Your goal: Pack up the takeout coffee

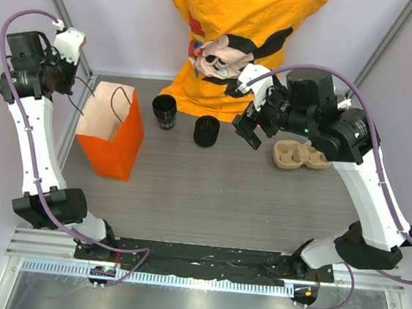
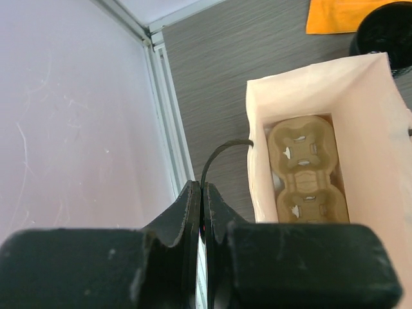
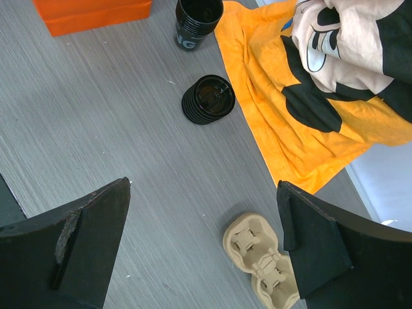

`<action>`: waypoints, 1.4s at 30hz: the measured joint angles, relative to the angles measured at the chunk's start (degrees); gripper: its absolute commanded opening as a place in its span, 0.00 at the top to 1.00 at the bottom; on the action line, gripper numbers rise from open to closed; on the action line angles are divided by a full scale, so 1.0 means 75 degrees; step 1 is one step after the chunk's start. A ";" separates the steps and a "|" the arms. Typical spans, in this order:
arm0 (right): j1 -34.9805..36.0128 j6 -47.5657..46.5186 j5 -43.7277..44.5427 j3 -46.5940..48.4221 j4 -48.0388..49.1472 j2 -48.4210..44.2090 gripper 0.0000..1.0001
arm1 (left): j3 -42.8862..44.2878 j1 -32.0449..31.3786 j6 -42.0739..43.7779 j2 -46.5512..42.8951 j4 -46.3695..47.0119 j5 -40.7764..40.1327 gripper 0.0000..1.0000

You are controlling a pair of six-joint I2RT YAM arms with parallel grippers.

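Grey wood-grain table [image 1: 224, 193] enclosed by pale lilac walls [image 1: 124, 20].

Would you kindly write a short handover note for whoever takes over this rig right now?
Left gripper: jaws shut on the black handle of the orange paper bag.
Right gripper: open and empty, above the table near the loose cup carrier.
Done: one carrier lies in the bag.
Left: packing the takeout coffee; no lidded cup is in view, only a printed cup and a lid stack.
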 measured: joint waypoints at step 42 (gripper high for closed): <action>-0.0673 0.0294 0.0309 -0.0306 0.0589 0.0000 0.00 | 0.2378 0.0184 -0.1271 -0.0367 0.0994 0.3582 0.00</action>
